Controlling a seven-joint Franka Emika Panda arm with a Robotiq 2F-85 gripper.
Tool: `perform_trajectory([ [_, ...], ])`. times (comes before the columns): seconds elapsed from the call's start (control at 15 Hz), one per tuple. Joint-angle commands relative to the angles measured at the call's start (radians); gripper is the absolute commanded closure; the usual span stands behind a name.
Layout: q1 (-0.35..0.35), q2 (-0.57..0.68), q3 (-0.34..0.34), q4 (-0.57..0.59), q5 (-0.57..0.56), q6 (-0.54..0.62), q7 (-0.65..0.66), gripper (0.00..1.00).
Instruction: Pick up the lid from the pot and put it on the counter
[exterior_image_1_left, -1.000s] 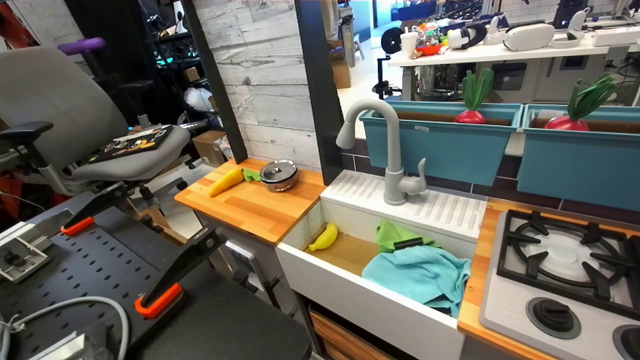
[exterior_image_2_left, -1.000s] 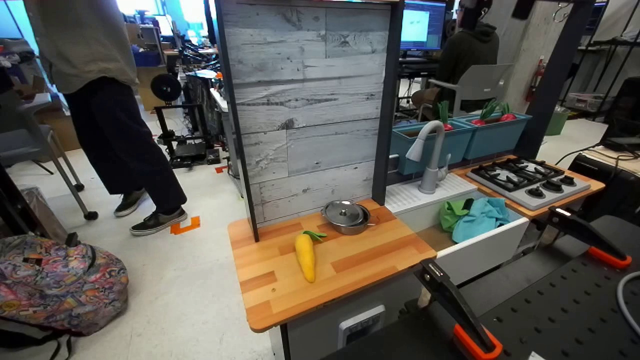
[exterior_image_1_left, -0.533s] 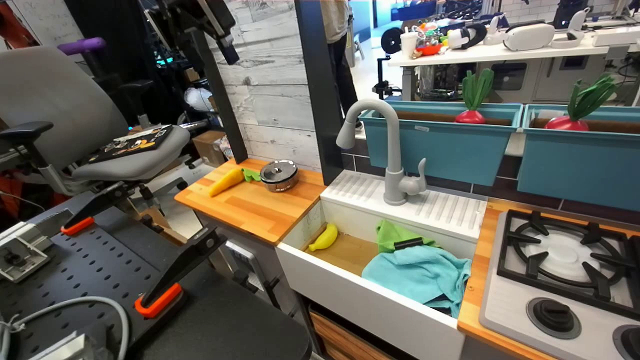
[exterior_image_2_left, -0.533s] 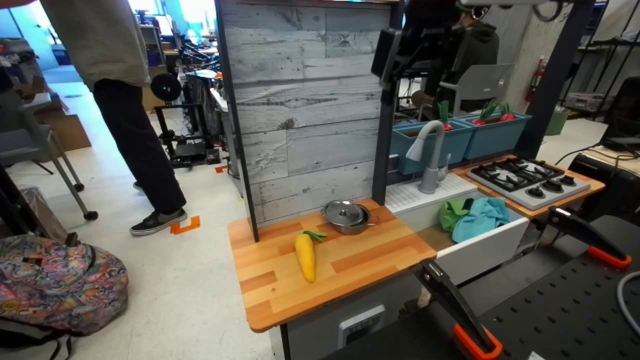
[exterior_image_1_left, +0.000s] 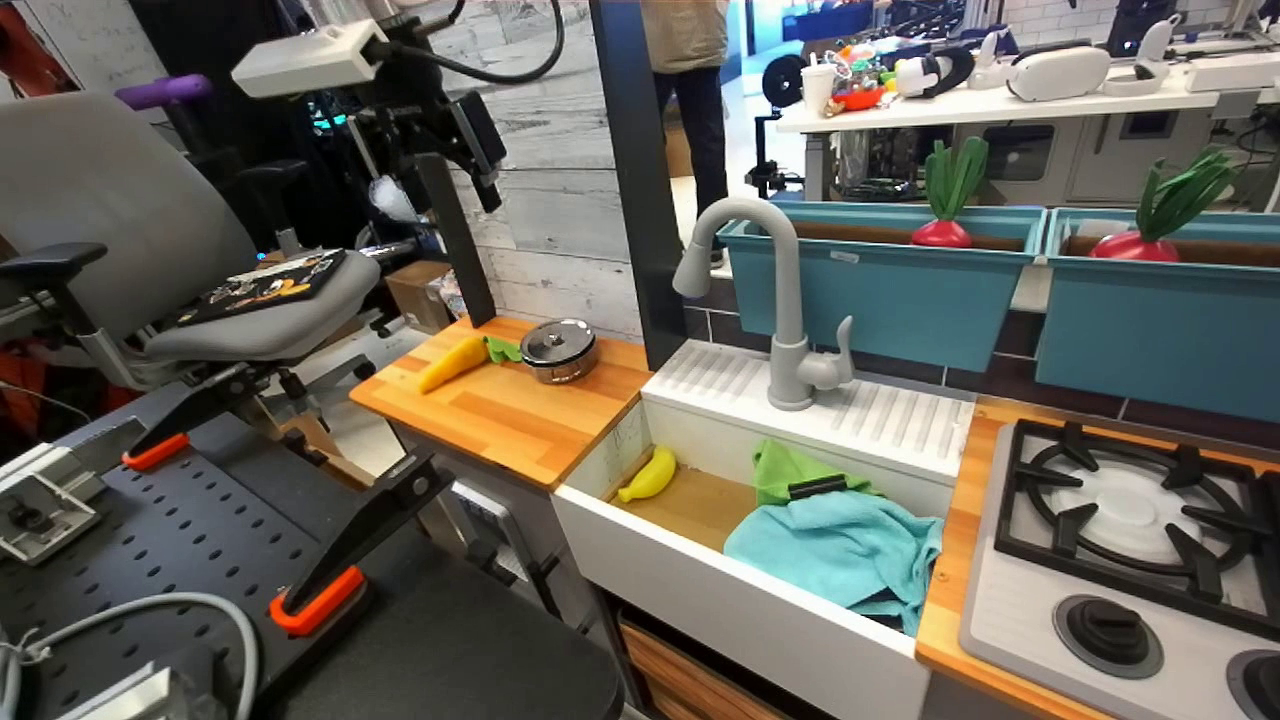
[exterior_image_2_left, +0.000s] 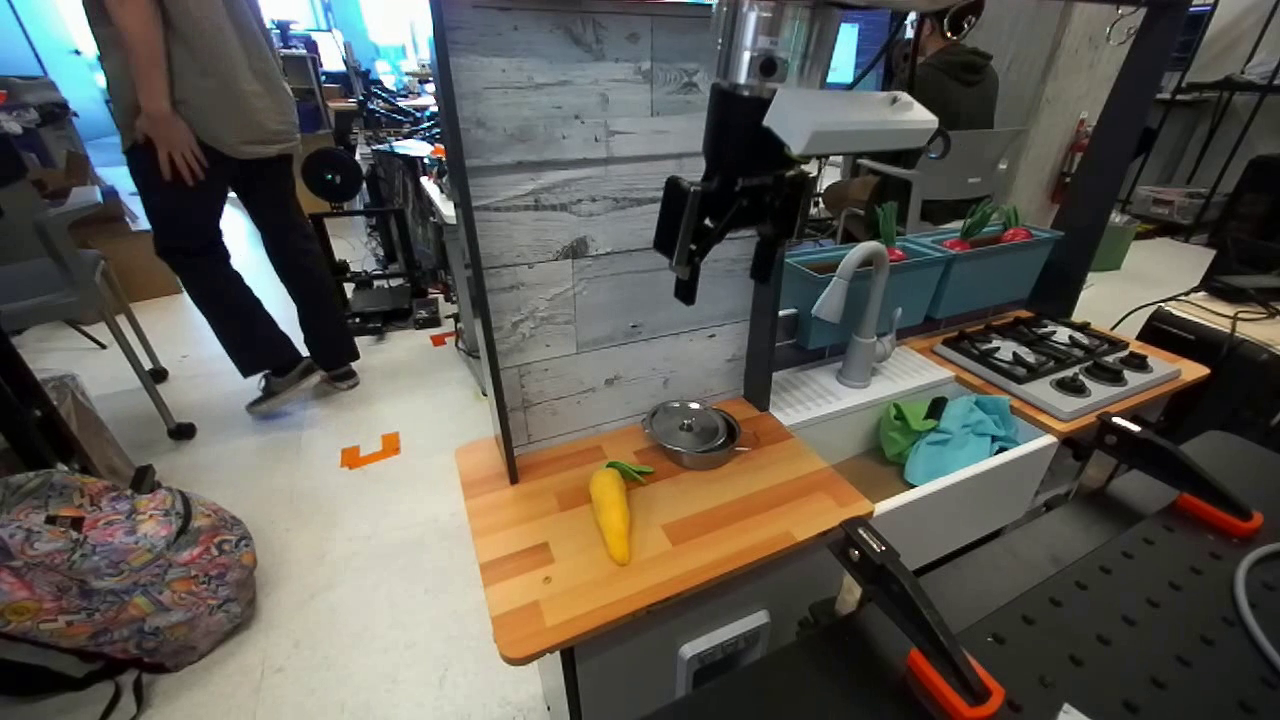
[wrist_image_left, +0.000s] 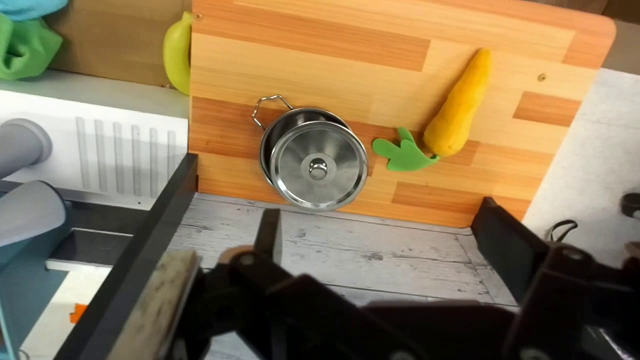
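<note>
The lid (wrist_image_left: 319, 150) is a round silver disc with a small knob. It lies off-centre on the small silver pot (wrist_image_left: 281, 131), leaving a crescent of the pot's inside showing. The lid (exterior_image_2_left: 687, 425) and pot (exterior_image_2_left: 703, 459) stand at the back of the wooden counter (exterior_image_2_left: 745, 510), by the plank wall. An exterior view also shows the lid (exterior_image_1_left: 556, 342), pot (exterior_image_1_left: 563, 371) and counter (exterior_image_1_left: 520, 420). My gripper (exterior_image_2_left: 726, 284) hangs well above the pot, pointing down. In the wrist view, my gripper (wrist_image_left: 378, 209) has its fingers wide apart with nothing between them.
A yellow carrot-like toy (exterior_image_2_left: 610, 512) with green leaves lies beside the pot. A grey plank wall (exterior_image_2_left: 620, 250) and dark post (exterior_image_2_left: 763, 250) rise behind the counter. The sink (exterior_image_1_left: 740, 610) holds a banana (exterior_image_1_left: 650, 474) and cloths (exterior_image_1_left: 835, 545). A grey faucet (exterior_image_1_left: 788, 300) stands behind it.
The arm and gripper have entered both exterior views from above and come lower, over the counter. The lid, pot and carrot-like toy have not moved. A person in the background has shifted.
</note>
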Motion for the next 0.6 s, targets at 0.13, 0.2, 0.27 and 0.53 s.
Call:
perform_trajectory([
  [0.13, 0.009, 0.039, -0.012, 0.050, 0.011, -0.040, -0.033, 0.00],
  [0.2, 0.009, 0.040, -0.013, 0.055, 0.010, -0.044, -0.035, 0.00],
  [0.27, 0.009, 0.040, -0.013, 0.057, 0.010, -0.045, -0.035, 0.00],
  [0.53, 0.009, 0.040, -0.013, 0.058, 0.010, -0.045, -0.036, 0.00],
])
